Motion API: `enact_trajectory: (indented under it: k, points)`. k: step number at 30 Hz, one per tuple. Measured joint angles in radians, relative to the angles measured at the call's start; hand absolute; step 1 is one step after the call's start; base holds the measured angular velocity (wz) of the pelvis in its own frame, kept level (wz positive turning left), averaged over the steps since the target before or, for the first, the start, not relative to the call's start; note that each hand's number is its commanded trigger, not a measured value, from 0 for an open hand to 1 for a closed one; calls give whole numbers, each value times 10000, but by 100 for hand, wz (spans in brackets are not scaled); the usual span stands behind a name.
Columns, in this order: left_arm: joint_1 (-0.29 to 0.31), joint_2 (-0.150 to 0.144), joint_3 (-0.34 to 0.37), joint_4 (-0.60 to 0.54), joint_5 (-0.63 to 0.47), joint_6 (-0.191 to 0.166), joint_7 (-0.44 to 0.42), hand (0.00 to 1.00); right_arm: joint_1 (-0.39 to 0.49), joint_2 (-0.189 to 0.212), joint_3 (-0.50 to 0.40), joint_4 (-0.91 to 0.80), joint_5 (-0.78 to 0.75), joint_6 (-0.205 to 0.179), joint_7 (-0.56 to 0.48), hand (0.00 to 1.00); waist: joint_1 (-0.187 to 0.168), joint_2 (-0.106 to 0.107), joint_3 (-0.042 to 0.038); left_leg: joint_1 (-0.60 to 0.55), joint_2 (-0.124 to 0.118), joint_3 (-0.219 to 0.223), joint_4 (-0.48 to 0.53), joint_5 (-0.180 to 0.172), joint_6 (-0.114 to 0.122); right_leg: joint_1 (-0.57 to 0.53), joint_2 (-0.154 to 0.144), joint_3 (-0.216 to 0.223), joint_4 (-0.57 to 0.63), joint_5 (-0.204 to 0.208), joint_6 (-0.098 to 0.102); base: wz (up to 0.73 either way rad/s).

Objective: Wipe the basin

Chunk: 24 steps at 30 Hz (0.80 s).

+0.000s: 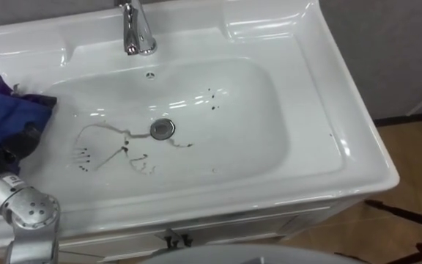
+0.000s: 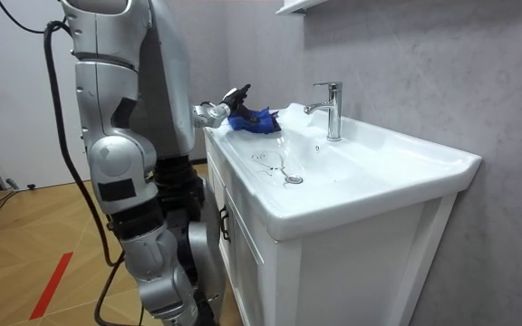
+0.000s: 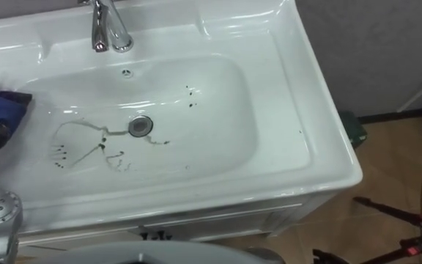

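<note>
1. Basin (image 1: 284, 125): the white bowl carries looping dark marks (image 1: 116, 150) just left of the drain (image 1: 162, 129), and a few specks (image 1: 212, 99) beyond the drain and to its right.
2. My left hand (image 1: 12, 147) sits well left of the drain, up at the rim, with its fingers open at the blue cloth (image 1: 6, 110). The cloth is not yet on any of the marks.
3. The cloth is a loose wad. If I hold only a fold, I judge it could pull free on the first sweep and leave bare fingers dragging on the glaze.
4. The bowl wall is glossy and slopes toward the drain. Pressing too hard could make the hand skid downhill and snag a cloth corner on the drain fitting.
5. The faucet (image 1: 136, 29) stands straight behind the drain, and a sweep carried too far back would strike it.
6. The specks right of the drain are my farthest reach, so I could easily miss them.
7. I can read no brand, label or writing on the basin, faucet or cloth.
</note>
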Motion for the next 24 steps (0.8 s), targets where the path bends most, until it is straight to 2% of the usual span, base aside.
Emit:
enact_trajectory:
  k: [5,10,17,24]
  points:
    - [-220,11,2,-13,334,2,-186,0,-15,-33,80,-3,41,0,0,0,56,60,-15,-82,32,100,10,0,0,-137,27,104,7,67,-11,-8]
    - [-572,60,4,-32,551,12,-599,0,-4,-21,84,-2,41,1,-8,0,77,-8,-55,-148,39,137,38,0,0,-163,27,82,-16,92,-6,0]
    - [-598,132,16,-209,992,22,-672,0,0,-20,115,-2,42,2,-24,0,92,-29,-60,-156,43,119,42,0,0,-162,34,77,-19,94,-9,0]
    - [-596,147,19,-207,1150,24,-809,0,10,-13,374,-5,37,2,-15,0,130,-137,-65,-156,45,110,57,0,0,-154,34,79,-14,96,-12,0]
